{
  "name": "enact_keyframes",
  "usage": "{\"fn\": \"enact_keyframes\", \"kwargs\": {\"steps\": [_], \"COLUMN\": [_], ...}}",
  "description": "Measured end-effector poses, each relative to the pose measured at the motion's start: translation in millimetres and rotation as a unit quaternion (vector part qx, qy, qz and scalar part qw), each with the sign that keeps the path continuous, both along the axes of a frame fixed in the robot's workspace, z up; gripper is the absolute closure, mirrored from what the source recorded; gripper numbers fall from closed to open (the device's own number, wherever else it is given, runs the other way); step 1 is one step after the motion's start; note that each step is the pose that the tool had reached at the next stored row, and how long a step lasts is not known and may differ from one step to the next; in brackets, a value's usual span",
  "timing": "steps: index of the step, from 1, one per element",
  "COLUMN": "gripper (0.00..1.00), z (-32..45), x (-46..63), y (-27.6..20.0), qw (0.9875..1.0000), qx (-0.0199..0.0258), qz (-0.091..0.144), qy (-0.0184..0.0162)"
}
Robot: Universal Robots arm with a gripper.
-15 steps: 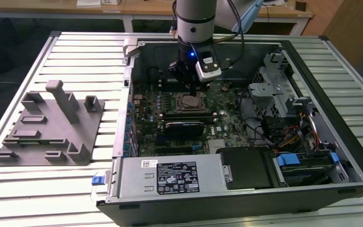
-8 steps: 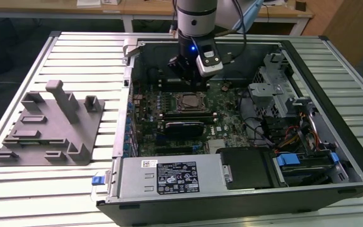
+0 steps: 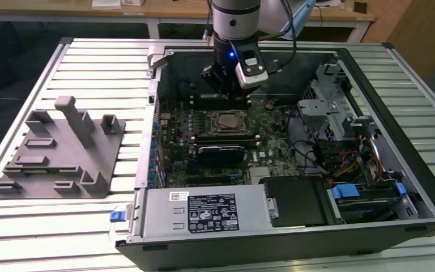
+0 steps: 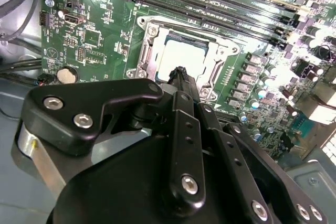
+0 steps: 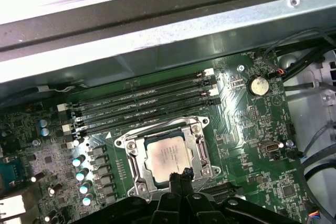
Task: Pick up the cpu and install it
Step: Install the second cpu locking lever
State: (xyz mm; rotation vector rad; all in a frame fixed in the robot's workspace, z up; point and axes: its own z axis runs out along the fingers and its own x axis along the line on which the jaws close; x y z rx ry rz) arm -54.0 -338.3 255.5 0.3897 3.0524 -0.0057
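A: What does the exterior view give that the wrist views do not?

B: The whole work area. A slatted metal table carries an open computer case lying on its side, with the motherboard facing up. On the exterior view's left, well apart from the case, stands a grey plastic fixture block. Wooden desks line the far side of the room. The arm comes down into the case at its far end, above the board.

A: And the wrist views?

B: Both show the board close up. The first wrist view shows the case's metal wall, four memory slots and a coin cell battery. The second wrist view shows the gripper body and its black linkage.

A: Where is the cpu?

B: The cpu sits flat inside the socket frame on the motherboard, silvery top up, also seen in the second wrist view and the exterior view.

A: Gripper state?

B: The fingertips meet in a closed point with nothing between them. The tip lies over the cpu's near edge; contact cannot be confirmed.

A: Clearance?

B: The socket is bounded by memory slots on one side, a row of capacitors on another. Drive bays and cable bundles crowd the exterior view's right.
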Motion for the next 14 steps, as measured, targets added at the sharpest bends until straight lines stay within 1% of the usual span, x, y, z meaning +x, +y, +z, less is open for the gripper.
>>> {"fn": "enact_keyframes", "kwargs": {"steps": [3,6,9,14], "gripper": [0.89,0.89,0.89,0.89], "z": [0.2,0.0,-0.2,-1.1], "x": [0.2,0.8,1.0,1.4], "y": [-0.6,-2.8,-6.1,-13.2], "qw": [1.0000,1.0000,1.0000,1.0000], "qx": [-0.0002,0.0000,-0.0001,-0.0009], "qz": [0.000,0.000,0.000,0.000], "qy": [0.0001,0.0000,0.0000,0.0000]}}
